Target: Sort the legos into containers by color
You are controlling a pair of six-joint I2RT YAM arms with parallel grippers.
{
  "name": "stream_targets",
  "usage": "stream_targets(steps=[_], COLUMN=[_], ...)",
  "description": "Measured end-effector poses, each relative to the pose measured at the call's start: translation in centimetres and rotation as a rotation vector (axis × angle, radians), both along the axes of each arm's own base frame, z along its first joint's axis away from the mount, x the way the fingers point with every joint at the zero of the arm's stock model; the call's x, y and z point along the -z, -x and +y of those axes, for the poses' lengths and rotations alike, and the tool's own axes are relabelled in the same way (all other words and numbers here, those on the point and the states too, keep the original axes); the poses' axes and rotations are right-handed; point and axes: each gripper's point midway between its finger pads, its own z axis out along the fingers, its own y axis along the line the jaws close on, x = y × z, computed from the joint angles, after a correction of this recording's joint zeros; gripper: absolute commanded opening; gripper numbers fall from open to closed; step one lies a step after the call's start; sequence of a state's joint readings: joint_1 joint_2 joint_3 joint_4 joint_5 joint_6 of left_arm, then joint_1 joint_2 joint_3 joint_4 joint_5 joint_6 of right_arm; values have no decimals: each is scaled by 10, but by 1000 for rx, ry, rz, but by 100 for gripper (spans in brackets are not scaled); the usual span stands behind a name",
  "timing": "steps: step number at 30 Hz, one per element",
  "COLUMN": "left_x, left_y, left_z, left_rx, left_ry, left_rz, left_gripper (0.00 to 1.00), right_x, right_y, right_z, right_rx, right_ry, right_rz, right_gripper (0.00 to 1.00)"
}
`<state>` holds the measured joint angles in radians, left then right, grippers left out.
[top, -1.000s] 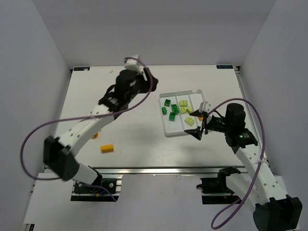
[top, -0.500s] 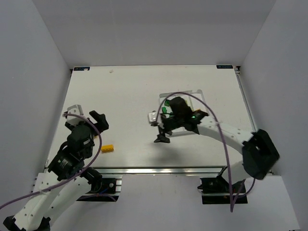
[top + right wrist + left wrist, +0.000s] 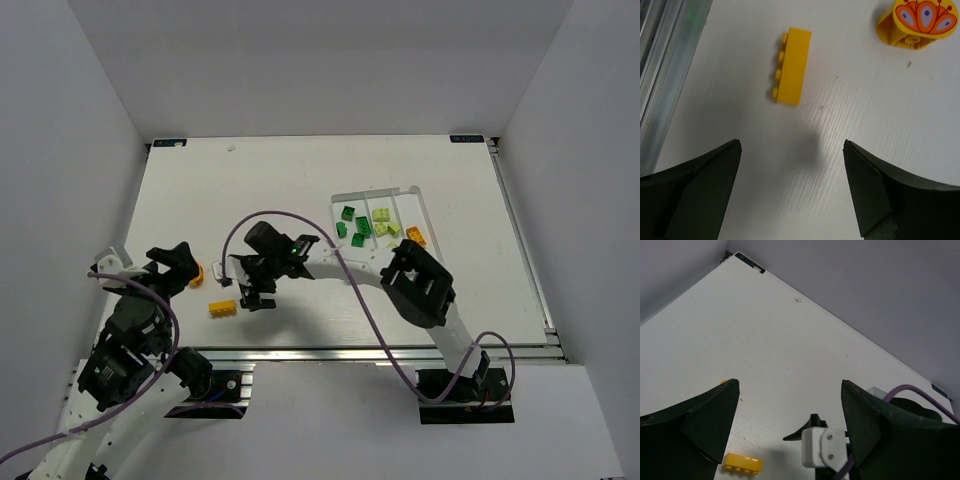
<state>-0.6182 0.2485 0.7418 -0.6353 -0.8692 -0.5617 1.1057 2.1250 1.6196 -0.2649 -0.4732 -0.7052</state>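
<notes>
Yellow brick [image 3: 792,72] by the front edge sits ahead of the wide-open right gripper [image 3: 790,165]; closing early might flick it, height's unclear.

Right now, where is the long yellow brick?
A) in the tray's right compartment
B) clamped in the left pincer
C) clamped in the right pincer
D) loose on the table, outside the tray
D: the yellow brick lies flat on the table, well left of the tray, with the right pincer open and empty near it.

Overhead and both close wrist views share yellow brick [image 3: 792,72]
</notes>
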Motion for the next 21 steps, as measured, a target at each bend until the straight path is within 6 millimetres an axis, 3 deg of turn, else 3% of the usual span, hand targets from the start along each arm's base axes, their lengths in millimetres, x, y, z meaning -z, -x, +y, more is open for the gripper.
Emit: stream_targets(steps=[6,11,14,18,21], left_x=[-5,-5,-5,-5,-5], left_y=[7,8,8,8,8], left_z=[6,6,6,6,6], left_rx=[-3,-3,-2,-2,-3], left_ry=[33,34,34,35,35], left_rz=[-46,-48,-48,-49,-49], left_gripper=[92,92,92,92,91], right_x=[12,24,34,47,46], right_y=[6,15,21,26,26], right_z=[36,52,55,57,58], right_rx=[10,10,9,15,21], right_ry=[8,20,36,57,53], right_rz=[27,50,62,85,95], right_gripper=[87,82,73,40,26])
